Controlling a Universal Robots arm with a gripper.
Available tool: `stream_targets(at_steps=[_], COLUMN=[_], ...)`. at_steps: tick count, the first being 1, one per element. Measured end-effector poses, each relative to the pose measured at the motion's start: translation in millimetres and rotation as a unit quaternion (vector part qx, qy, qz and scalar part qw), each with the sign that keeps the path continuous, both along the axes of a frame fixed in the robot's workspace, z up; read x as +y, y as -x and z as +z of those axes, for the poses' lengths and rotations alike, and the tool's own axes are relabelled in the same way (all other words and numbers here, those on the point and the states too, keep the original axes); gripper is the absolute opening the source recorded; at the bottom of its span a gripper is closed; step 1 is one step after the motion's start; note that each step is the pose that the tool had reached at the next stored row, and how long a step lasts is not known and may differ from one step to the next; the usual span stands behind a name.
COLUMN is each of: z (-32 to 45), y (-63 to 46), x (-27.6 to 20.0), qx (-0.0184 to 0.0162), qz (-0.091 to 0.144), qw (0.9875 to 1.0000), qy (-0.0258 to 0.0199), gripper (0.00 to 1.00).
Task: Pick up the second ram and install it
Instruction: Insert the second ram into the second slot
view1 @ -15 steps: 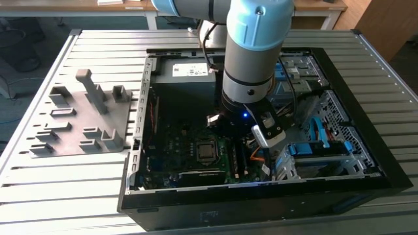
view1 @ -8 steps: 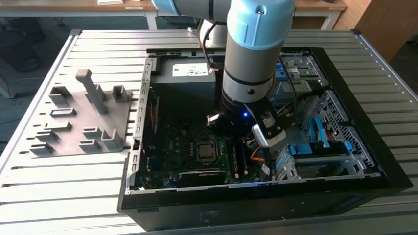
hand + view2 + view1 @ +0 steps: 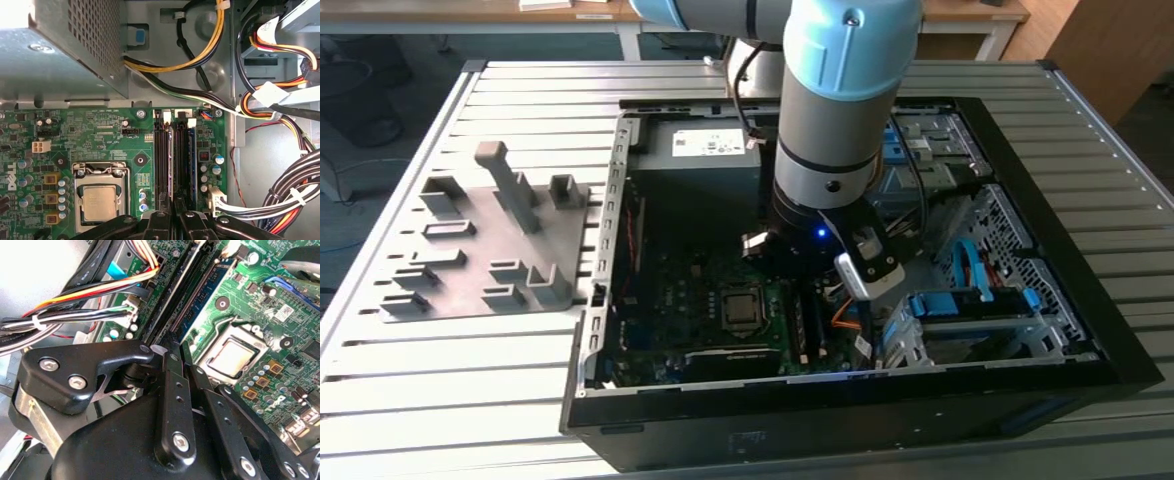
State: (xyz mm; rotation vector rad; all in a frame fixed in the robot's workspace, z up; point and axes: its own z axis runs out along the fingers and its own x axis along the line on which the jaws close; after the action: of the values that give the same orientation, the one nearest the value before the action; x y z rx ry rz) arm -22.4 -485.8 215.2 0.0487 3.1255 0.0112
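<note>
black linkage bars and the two fingers of the tool (image 3: 172,216) lie closest to the lens in both wrist views. the fingers stand close together with only a thin gap between them. they appear clamped on the upper edge of the second ram (image 3: 171,165), which is seen edge-on as a narrow dark strip.

location: the second ram stands upright in line with the memory slots (image 3: 176,160) on the motherboard (image 3: 100,135). the slots run beside the processor (image 3: 98,202), on the side nearer the cable bundle (image 3: 210,50). whether the stick is fully seated or only resting in the slot mouth cannot be told. in the exterior view the arm (image 3: 834,120) reaches down into the open computer case (image 3: 854,400), which lies on the slatted surface (image 3: 454,400). a grey fixture plate (image 3: 480,250) sits on the exterior view's left, well apart from the case.

handling notes (judgement):
- the stick is light, so grip force serves alignment, not lifting.
- it is stiff along its length but thin, and twisting or side load risks cracking the board or bending the slot.
- its flat faces carry chips, so hold by the long top edge near the middle, as the fingers do now, to spread seating pressure evenly.
- the gold contact edge must stay free of contact.
- the smooth faces may slip under downward push, so a square grip is required.
</note>
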Motion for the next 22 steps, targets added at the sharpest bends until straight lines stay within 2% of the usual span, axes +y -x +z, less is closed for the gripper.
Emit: stream_targets(at_steps=[22], z=[-0.9], y=[0.4], x=[0.0], qx=[0.0000], qz=[0.008], qw=[1.0000], qy=[0.0000], gripper=[0.14])
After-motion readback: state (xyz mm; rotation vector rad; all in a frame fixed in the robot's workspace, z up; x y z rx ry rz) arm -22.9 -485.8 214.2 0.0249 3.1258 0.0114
